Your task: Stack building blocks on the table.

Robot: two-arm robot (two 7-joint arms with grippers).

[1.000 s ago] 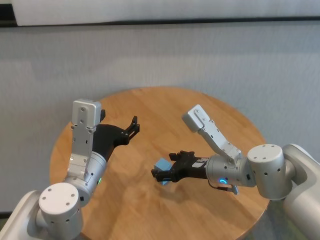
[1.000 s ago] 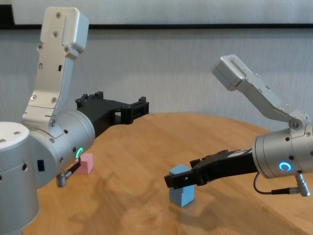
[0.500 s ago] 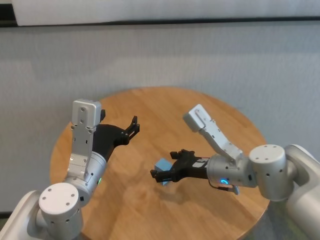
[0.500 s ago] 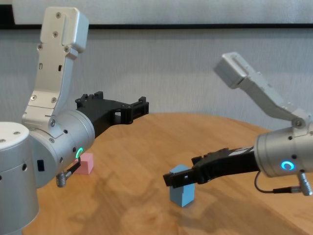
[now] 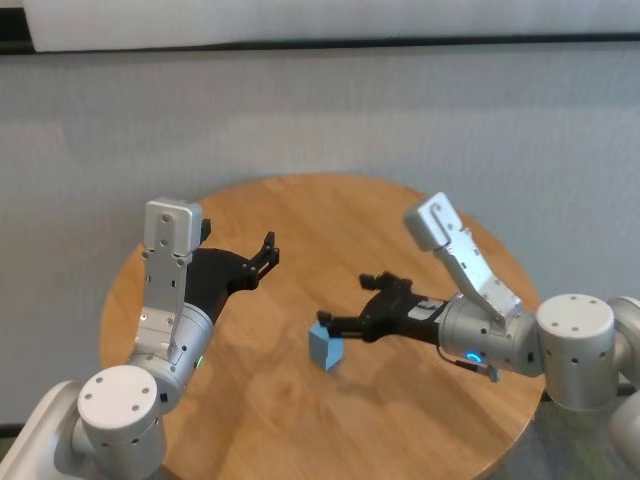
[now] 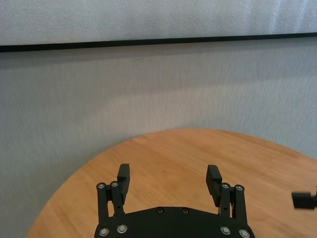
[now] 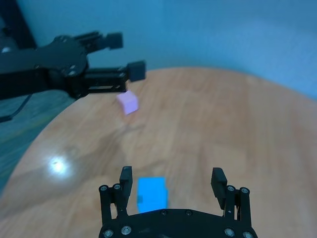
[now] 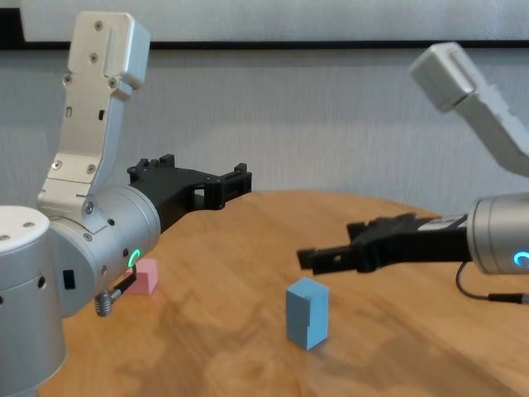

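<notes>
Two light blue building blocks (image 8: pixel 307 312) stand one on the other near the middle of the table (image 8: pixel 248 240), the upper one slightly offset. From the head view the blue stack (image 5: pixel 325 347) shows its top. My right gripper (image 8: pixel 331 244) hovers open just above and to the right of the stack, touching nothing; its wrist view shows the top blue block (image 7: pixel 152 194) below its spread fingers (image 7: pixel 126 177). The pink block (image 8: pixel 146 276) lies at the left, partly behind my left arm. My left gripper (image 8: pixel 234 179) hangs open and empty above the table's left side.
The round table (image 5: pixel 330 205) ends close behind the arms, with a grey wall beyond. The left arm's upright link (image 8: pixel 95 99) rises at the left. Bare wood lies between the pink block (image 7: pixel 128 102) and the blue stack.
My right gripper has opened off the top blue block, then risen and drawn back to the right. The block stays on the lower one. The left arm has not moved.
</notes>
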